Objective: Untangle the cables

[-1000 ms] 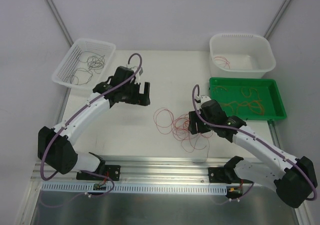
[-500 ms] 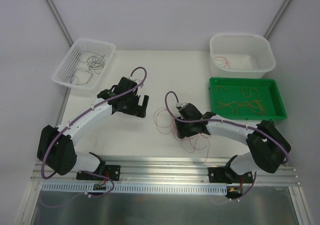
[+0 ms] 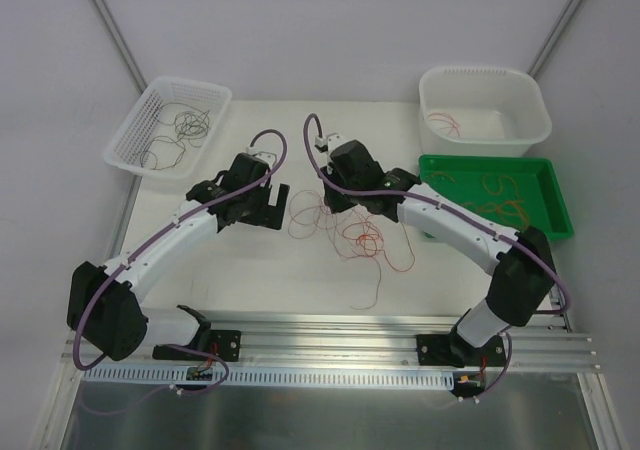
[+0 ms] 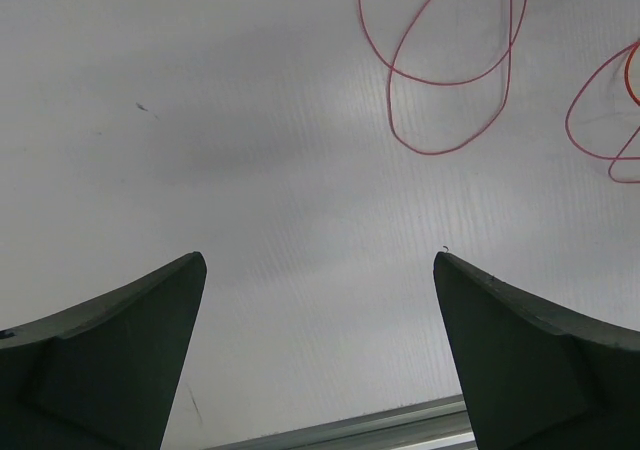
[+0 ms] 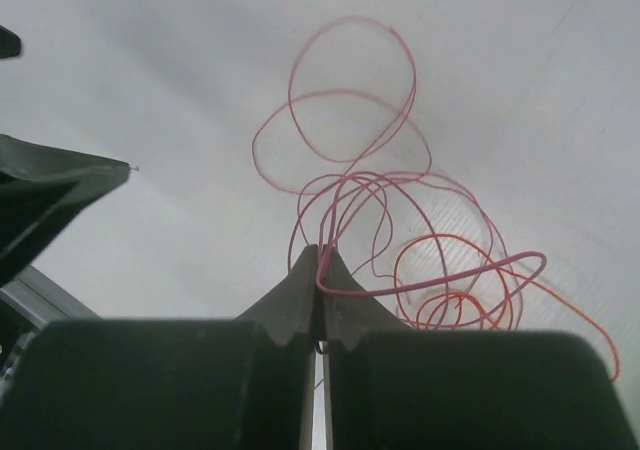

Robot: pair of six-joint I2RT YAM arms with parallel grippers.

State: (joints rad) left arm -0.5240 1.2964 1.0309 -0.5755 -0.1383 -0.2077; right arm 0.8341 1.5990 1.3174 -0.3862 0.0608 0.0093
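The cables lie as a loose tangle of thin red and orange loops on the white table, mid-centre. My right gripper is over the tangle's far edge and is shut on one red cable. In the right wrist view the fingertips pinch that red strand, and the other cables hang in curls beyond them. My left gripper stands open just left of the tangle, nothing between its fingers. In the left wrist view that gripper is over bare table, with a red loop ahead of it.
A white mesh basket with dark wires stands at the back left. A white tub with a few red wires is at the back right, and a green tray with orange wires lies in front of it. A metal rail runs along the near edge.
My right arm swung left and away from the near edge, shut on a red cable and dragged the tangle with it. The left gripper shifted slightly left and toward the near edge, still open.
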